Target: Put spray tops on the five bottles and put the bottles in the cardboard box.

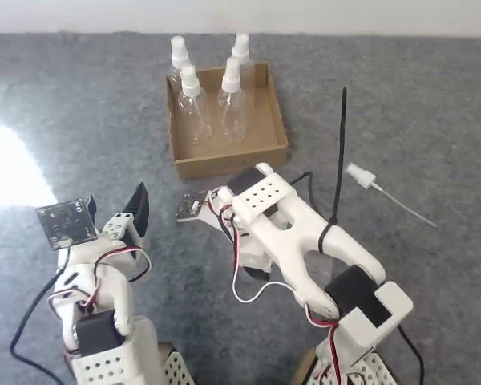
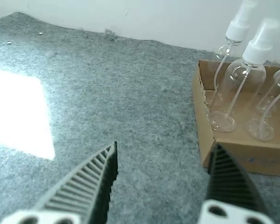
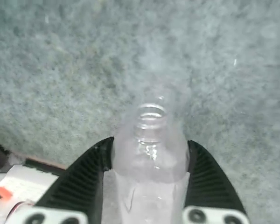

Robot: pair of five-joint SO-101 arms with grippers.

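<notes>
**STEP IN HAND: FIT SPRAY TOP 5 TO THE LAST BOTTLE**

**Status.** 4 capped bottles (image 1: pixel 194 108) stand in the cardboard box (image 1: pixel 232 159). Bottle 5 (image 3: pixel 151 140) is uncapped, with its threaded neck open. The right tool (image 3: pixel 149 161) is clamped on its shoulder, well in front of the box. The left tool (image 2: pixel 165 156) hangs over the desk (image 1: pixel 80 96) with its jaws apart and nothing between them. The last spray top (image 1: pixel 361 174) lies on the desk beyond the right arm, well apart from the left tool, with its thin dip tube trailing away from the box.

**Recommended procedure.**
1. Hold bottle 5 firmly with the neck clear of both jaws. The clear plastic will probably slip or turn under torque.
2. Grip the spray top by its white head, never by the tube. The tube looks flexible and would likely bend.
3. Line the tube up with the bottle axis and feed it into the neck first.
4. Seat the head squarely on the thread before turning it. A tilted start risks cross-threading.
5. Set the finished bottle upright in the bare right part of the box, without touching the 4 bottles already there.
</notes>
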